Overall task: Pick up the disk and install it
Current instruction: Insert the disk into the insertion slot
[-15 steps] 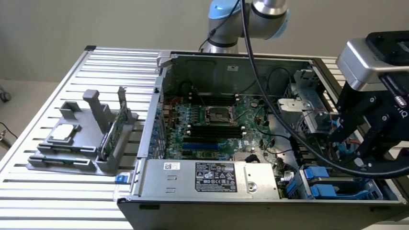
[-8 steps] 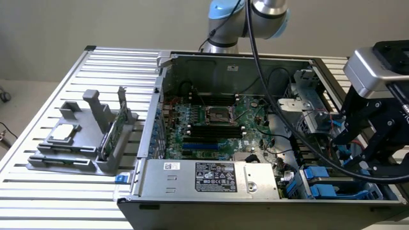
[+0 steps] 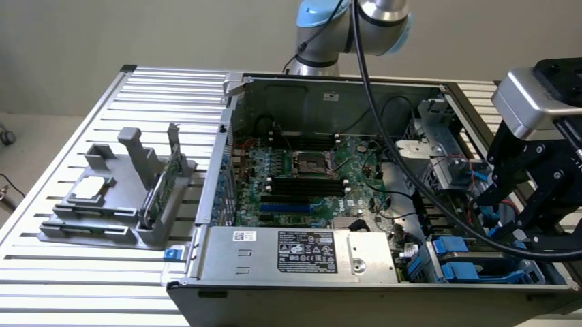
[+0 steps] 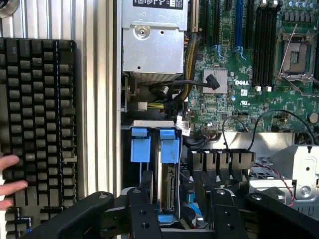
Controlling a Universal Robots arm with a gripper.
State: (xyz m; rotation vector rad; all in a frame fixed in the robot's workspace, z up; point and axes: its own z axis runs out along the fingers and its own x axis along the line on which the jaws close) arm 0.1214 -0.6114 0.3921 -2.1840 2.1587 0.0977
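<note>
Disk (image 3: pixel 459 262) stands on edge among the blue rails of the drive bay, at about five o'clock of the open computer case (image 3: pixel 318 102) in the exterior view. The gripper (image 3: pixel 536 211) hovers just above, near four o'clock. From the wrist, the disk (image 4: pixel 168 174) sits edge-on in its slot between the fingers (image 4: pixel 142 209), which stand apart, not clamped on it (a person's hand (image 4: pixel 10 181) rests beside a keyboard (image 4: pixel 40 99)).

Silver arm (image 3: pixel 382 20), blue joint caps (image 3: pixel 318 13), black cable (image 3: pixel 364 75), black tool (image 3: pixel 532 228)
</note>
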